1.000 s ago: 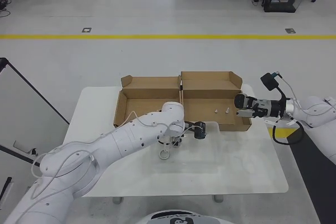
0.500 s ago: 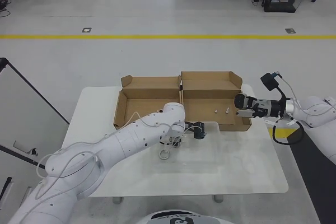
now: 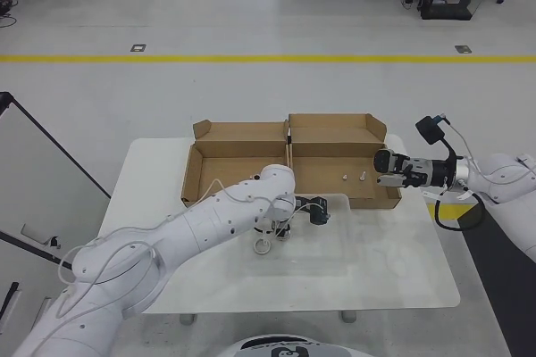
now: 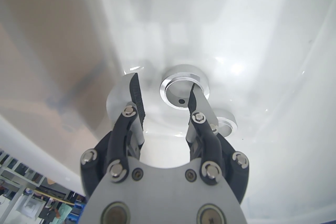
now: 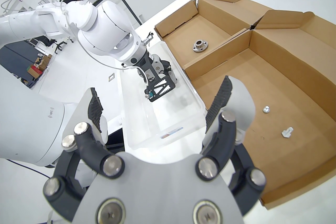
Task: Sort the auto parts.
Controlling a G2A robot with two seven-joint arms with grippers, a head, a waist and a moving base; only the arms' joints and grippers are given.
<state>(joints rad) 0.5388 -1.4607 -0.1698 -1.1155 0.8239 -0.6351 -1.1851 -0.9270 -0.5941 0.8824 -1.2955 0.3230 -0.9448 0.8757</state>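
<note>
Picking seems the step in hand: the left gripper point(image 4: 164, 93) sits low in the clear plastic tray point(image 5: 141, 135), jaws parted astride one wall of the silver flanged metal ring point(image 4: 183, 75) lying there, so next it should close and lift straight, while the right gripper point(image 5: 160, 88) hangs, jaws parted, by the brown cardboard box point(image 3: 322, 174)

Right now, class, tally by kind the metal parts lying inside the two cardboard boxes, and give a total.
flanged hub: 1
small fasteners: 2
Total: 3
</note>
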